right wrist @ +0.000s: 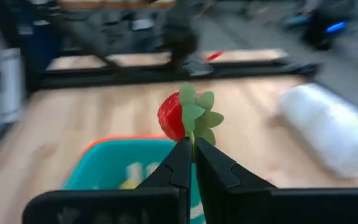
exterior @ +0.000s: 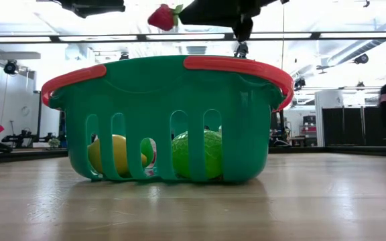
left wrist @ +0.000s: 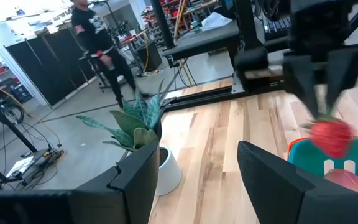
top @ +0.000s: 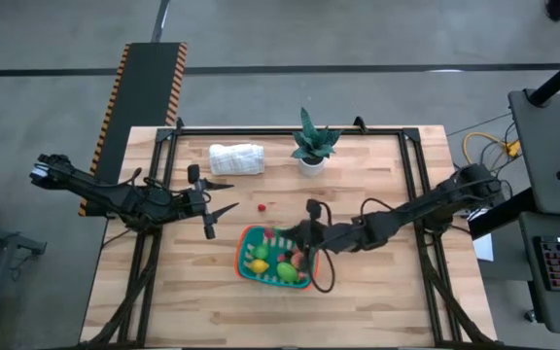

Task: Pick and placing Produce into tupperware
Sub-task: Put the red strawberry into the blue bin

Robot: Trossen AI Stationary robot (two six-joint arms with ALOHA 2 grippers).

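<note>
The red strawberry (right wrist: 174, 116) hangs above the teal tupperware (top: 251, 239), pinched by its green leafy top between the pressed-together fingers of the right gripper (right wrist: 192, 144). The tupperware sits at the table's centre, already holding yellow and green produce (exterior: 196, 153). Between its ten and eleven o'clock, well apart, the left gripper (top: 224, 210) hovers, fingers spread and empty.

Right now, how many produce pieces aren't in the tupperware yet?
2: a strawberry in the right gripper above the tupperware, a small red piece on the table.
</note>
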